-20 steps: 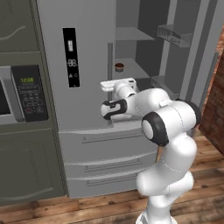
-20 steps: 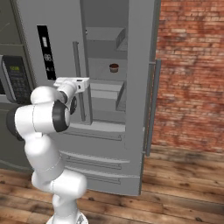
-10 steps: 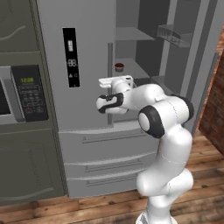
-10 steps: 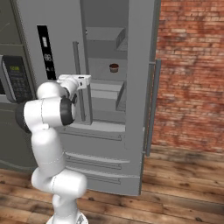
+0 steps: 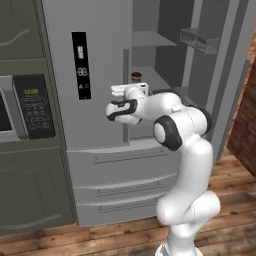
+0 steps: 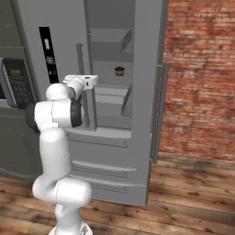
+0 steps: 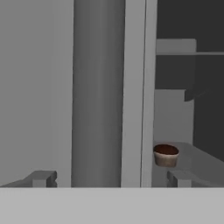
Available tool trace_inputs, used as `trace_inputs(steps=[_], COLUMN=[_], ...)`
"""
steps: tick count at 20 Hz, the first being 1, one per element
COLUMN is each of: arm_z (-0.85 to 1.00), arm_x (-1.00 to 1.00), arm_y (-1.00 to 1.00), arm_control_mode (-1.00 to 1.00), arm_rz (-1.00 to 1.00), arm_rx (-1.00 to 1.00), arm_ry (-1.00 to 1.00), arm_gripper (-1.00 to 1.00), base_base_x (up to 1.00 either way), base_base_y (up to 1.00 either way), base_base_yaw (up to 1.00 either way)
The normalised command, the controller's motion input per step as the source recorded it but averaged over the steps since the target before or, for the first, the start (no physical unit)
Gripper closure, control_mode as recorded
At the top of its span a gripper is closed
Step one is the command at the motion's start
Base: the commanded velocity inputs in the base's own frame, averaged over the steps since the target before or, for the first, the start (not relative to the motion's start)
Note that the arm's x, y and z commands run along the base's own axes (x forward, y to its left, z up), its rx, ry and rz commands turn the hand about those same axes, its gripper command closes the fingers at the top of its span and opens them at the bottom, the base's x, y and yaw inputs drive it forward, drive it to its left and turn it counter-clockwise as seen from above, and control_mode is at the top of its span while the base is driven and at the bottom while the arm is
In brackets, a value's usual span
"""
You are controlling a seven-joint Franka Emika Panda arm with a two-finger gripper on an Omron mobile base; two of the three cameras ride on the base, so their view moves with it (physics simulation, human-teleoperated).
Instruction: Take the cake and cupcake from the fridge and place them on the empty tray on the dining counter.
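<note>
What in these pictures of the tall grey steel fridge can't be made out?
- The lower part of the small round brown cupcake in the left base view: the robot's hand covers it.
- The fridge shelves' left side in the right base view: the closed left door and its bar handle block it.
- The digits on the black display panel: too small to read.
- The pink-sided cake slice: no shelf part in sight holds it.

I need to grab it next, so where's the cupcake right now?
The cupcake sits on a middle shelf inside the open fridge, just right of the closed left door's handle.
</note>
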Motion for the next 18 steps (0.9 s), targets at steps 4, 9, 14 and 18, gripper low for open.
trace_inputs(steps=[4, 9, 14, 18], arm_z=[-0.02, -0.04, 0.0, 0.0], arm_x=[0.58, 0.53, 0.4, 0.4], arm_y=[0.06, 0.1, 0.02, 0.12], arm_control_mode=[-1.0, -1.0, -1.0, -1.0], arm_rz=[-0.01, -0.02, 0.0, -0.01], arm_rx=[0.0, 0.0, 0.0, 0.0], arm_ry=[0.0, 0.0, 0.0, 0.0], arm_gripper=[-1.0, 1.0, 1.0, 1.0], base_base_x=[0.0, 0.0, 0.0, 0.0], base_base_y=[0.0, 0.0, 0.0, 0.0], base_base_yaw=[0.0, 0.0, 0.0, 0.0])
